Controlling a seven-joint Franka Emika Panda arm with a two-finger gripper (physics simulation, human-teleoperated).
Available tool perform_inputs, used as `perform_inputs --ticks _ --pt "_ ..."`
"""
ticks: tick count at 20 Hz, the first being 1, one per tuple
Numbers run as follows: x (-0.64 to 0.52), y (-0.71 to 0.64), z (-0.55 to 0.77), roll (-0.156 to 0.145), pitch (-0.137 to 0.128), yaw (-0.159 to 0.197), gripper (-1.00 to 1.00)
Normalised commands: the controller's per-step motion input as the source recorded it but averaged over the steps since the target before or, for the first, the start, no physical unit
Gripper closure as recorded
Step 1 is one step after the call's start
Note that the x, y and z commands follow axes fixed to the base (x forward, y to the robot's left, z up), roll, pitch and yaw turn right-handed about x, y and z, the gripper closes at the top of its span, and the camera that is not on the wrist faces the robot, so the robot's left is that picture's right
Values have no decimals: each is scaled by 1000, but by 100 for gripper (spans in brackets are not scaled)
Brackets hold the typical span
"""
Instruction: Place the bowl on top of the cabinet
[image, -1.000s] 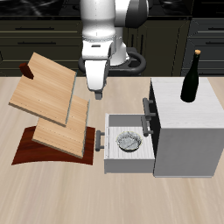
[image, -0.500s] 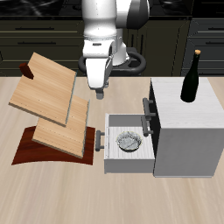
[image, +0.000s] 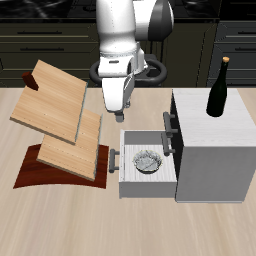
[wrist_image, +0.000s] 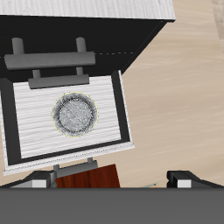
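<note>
The bowl (image: 148, 161), small, round and speckled grey-white, lies in the middle of the cabinet's pulled-out slatted drawer (image: 135, 178). In the wrist view the bowl (wrist_image: 74, 114) sits well apart from the drawer walls. The cabinet (image: 205, 165) is a white-grey box with dark handles and a flat pale top (image: 195, 118). My gripper (image: 121, 110) hangs above the table just behind the drawer's outer end, higher than the bowl and not touching it. Its fingertips (wrist_image: 38, 182) stand wide apart with nothing between them, so it is open.
A dark wine bottle (image: 218, 88) stands on the cabinet top near its back. Slanted wooden boards (image: 58, 125) on a dark red-brown base (image: 45, 172) stand close beside the drawer's handle end (image: 115, 160). Dark kitchen units run behind the table.
The arm has swung a little toward the open drawer and come lower. The bowl, drawer and bottle have not moved.
</note>
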Motion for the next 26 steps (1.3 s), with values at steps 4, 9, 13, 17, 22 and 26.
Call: perform_inputs --ticks 4,9,13,17,22,26 --pt "94 -10 -309 3 21 -5 -100" --pt "65 6 -312 9 24 -13 -100" --pt "43 16 -145 -1 1 -1 -100" --pt "70 -8 -145 -7 -4 -13 -100" --pt "98 -15 -126 -8 4 -30 -100" --pt "110 85 -222 5 3 -17 -100"
